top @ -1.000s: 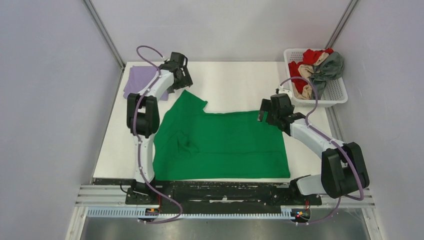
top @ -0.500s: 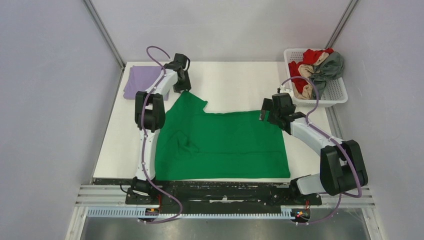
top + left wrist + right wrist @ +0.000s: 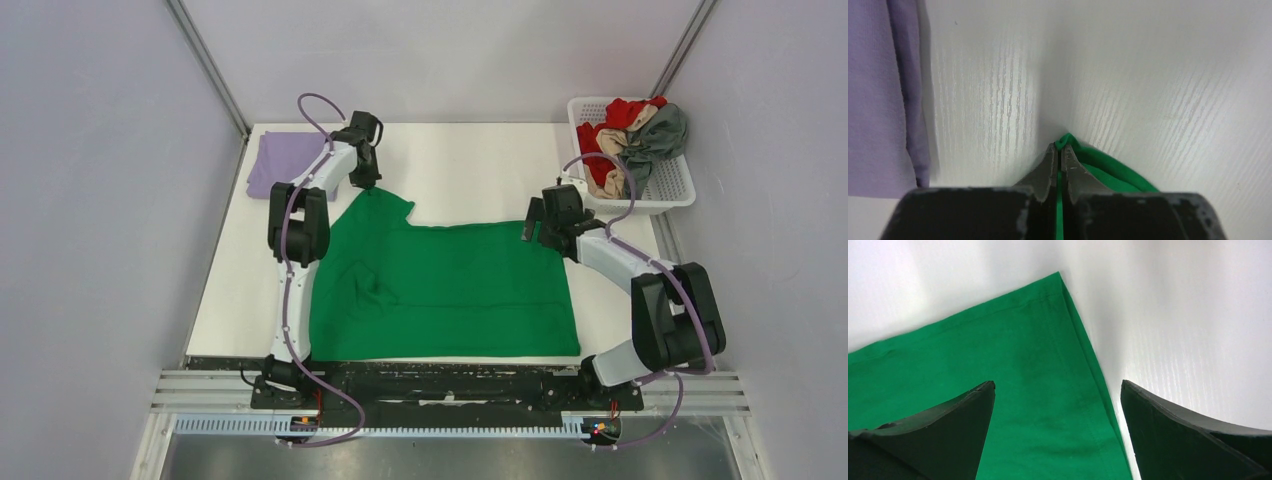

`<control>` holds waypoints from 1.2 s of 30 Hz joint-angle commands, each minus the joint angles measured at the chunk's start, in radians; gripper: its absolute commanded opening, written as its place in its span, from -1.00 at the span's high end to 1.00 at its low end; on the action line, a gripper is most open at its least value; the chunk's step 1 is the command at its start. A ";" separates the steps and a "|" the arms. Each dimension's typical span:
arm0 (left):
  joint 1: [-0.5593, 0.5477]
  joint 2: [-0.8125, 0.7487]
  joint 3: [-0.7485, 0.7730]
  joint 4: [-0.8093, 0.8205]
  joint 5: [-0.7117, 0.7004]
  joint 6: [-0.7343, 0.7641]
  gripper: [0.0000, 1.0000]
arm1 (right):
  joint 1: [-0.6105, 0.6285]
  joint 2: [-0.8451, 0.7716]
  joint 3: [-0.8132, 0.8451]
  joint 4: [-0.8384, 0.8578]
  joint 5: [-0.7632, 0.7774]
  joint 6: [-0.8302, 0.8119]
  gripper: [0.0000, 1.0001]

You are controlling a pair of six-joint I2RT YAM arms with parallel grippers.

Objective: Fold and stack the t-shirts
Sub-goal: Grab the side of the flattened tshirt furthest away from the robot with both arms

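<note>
A bright green t-shirt [image 3: 450, 285] lies spread across the middle of the white table [image 3: 470, 160], rumpled on its left side. My left gripper [image 3: 368, 186] is shut on the shirt's far left corner; in the left wrist view the green t-shirt [image 3: 1108, 170] shows pinched between the left gripper [image 3: 1058, 148]. My right gripper [image 3: 540, 228] hovers open over the shirt's far right corner. In the right wrist view the green t-shirt [image 3: 1038, 385] has its hem edge lying between the spread right gripper [image 3: 1058, 385]. A folded lavender t-shirt [image 3: 275, 160] lies at the far left, and shows as the lavender t-shirt [image 3: 883, 95] in the left wrist view.
A white lattice basket [image 3: 670, 185] at the far right corner holds red, beige and dark grey t-shirts [image 3: 635, 135]. Grey walls close in on both sides. The black rail with the arm bases [image 3: 440, 385] runs along the near edge.
My left gripper came down onto the green shirt's far left corner and shut on it. My right gripper shifted slightly toward the far right corner and stayed open.
</note>
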 commanded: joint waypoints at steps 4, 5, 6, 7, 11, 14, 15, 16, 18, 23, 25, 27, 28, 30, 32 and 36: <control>-0.016 -0.057 -0.003 -0.028 0.043 0.035 0.96 | -0.031 0.146 0.165 0.056 0.028 0.003 -0.77; -0.019 -0.075 -0.020 -0.020 0.042 0.034 0.96 | -0.034 0.173 0.194 0.057 0.028 0.005 -0.74; -0.022 -0.100 -0.041 -0.007 0.039 0.034 0.96 | -0.036 0.201 0.214 0.062 0.033 0.005 -0.71; -0.024 -0.125 -0.072 0.007 0.038 0.031 0.96 | -0.038 0.226 0.238 0.068 0.045 0.004 -0.66; -0.039 -0.245 -0.212 0.085 0.047 0.018 0.96 | -0.056 0.333 0.303 0.067 0.057 -0.003 -0.48; -0.049 -0.314 -0.293 0.115 0.044 0.015 0.96 | -0.071 0.389 0.328 0.065 0.042 -0.007 -0.40; -0.051 -0.331 -0.319 0.121 0.039 0.015 0.96 | -0.076 0.401 0.332 0.058 0.036 -0.008 -0.37; -0.053 -0.351 -0.339 0.129 0.033 0.013 0.96 | -0.078 0.405 0.330 0.058 0.028 -0.008 -0.33; -0.054 -0.381 -0.374 0.137 0.027 0.013 0.96 | -0.079 0.405 0.316 0.060 0.025 -0.009 -0.26; -0.057 -0.432 -0.431 0.144 0.015 0.011 0.96 | -0.079 0.375 0.264 0.087 -0.008 -0.011 -0.04; -0.057 -0.451 -0.448 0.147 0.010 0.010 0.96 | -0.080 0.371 0.257 0.086 -0.010 -0.011 0.05; -0.058 -0.463 -0.461 0.147 0.005 0.008 0.96 | -0.079 0.363 0.249 0.090 -0.020 -0.011 0.14; -0.058 -0.470 -0.467 0.147 0.005 0.007 0.96 | -0.079 0.360 0.244 0.093 -0.026 -0.012 0.18; -0.060 -0.480 -0.479 0.147 0.005 0.005 0.96 | -0.079 0.353 0.240 0.096 -0.033 -0.013 0.34; -0.062 -0.491 -0.491 0.151 0.004 0.002 0.96 | -0.079 0.347 0.237 0.102 -0.037 -0.015 0.49; -0.064 -0.518 -0.515 0.158 0.006 -0.007 0.96 | -0.079 0.328 0.229 0.117 -0.024 -0.021 0.89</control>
